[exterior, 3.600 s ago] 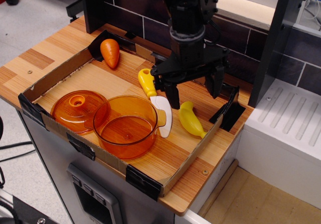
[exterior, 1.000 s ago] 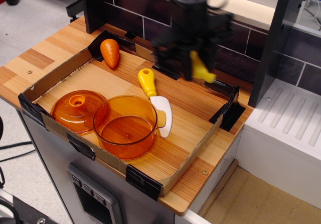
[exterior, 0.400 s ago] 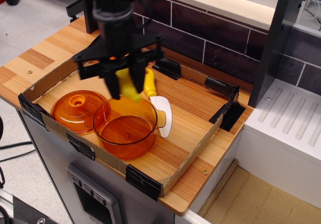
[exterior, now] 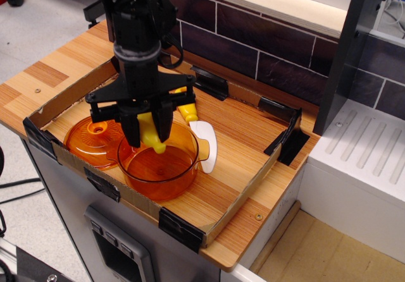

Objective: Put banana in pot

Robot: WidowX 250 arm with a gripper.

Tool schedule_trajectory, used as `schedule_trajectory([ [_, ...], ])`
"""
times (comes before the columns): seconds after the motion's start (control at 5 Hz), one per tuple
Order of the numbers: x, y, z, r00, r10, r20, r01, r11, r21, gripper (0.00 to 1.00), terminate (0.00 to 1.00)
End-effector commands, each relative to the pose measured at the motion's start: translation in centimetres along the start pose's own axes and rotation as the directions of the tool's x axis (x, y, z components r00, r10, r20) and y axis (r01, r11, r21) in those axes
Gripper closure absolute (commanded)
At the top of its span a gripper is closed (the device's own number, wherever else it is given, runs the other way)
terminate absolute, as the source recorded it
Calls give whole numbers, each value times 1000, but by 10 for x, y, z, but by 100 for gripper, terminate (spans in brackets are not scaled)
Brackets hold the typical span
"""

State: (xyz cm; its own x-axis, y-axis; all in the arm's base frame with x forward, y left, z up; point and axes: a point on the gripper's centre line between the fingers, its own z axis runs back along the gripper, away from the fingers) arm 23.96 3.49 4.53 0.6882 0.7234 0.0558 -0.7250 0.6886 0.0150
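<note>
The arm is pointing straight down, and the gripper (exterior: 147,132) is pinching the banana (exterior: 152,134) between its jaws, dangling it tip-down right over the open pot (exterior: 161,162), next to the lid (exterior: 95,140).

Yellow banana (exterior: 150,133), transparent orange pot (exterior: 166,168)
</note>
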Motion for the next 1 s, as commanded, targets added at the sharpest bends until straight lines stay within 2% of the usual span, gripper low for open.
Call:
schedule_trajectory([
  [0.0,-1,-7,32,1000,-20,-7,20,999,-33,0,0],
  [0.2,4,-13,55,1000,14,9,-13,996,-83,0,0],
  [0.4,11,-23,83,999,45,3,-45,993,-107,0,0],
  [0.6,16,-31,96,1000,17,4,-16,998,-68,0,0],
  [0.8,16,-31,96,1000,17,4,-16,998,-68,0,100],
])
